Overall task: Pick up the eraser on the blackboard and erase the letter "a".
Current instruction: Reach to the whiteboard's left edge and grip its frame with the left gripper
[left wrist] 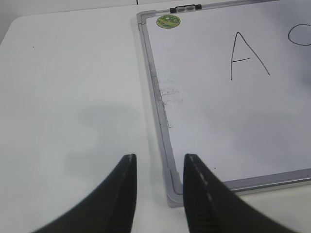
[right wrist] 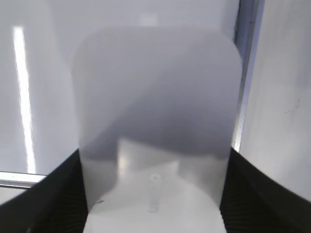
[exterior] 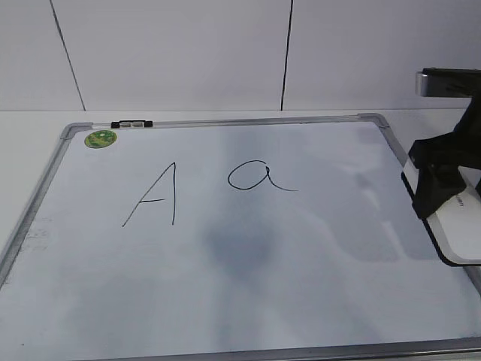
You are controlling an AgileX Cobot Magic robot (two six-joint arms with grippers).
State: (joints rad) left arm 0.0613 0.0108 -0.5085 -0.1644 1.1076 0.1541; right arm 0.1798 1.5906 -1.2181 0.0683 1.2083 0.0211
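The blackboard point(exterior: 263, 286) is a white dry-erase board with a grey frame, lying flat on the table. The letter "a" point(exterior: 259, 177) is at its upper middle; only part of its loop point(left wrist: 300, 35) shows in the left wrist view. The white eraser point(exterior: 460, 226) is held above the board's right edge. My right gripper point(exterior: 440, 184) is over it, fingers pressed on both sides of the eraser point(right wrist: 155, 97). It is lifted. My left gripper point(left wrist: 159, 162) is open and empty above the table, at the board's near left corner.
A capital "A" point(exterior: 154, 197) is written left of the "a". A round green sticker point(exterior: 100, 138) sits at the far left corner and a small black-and-clear clip point(exterior: 131, 124) on the far frame. White table point(left wrist: 73, 97) lies left of the board. A wall stands behind.
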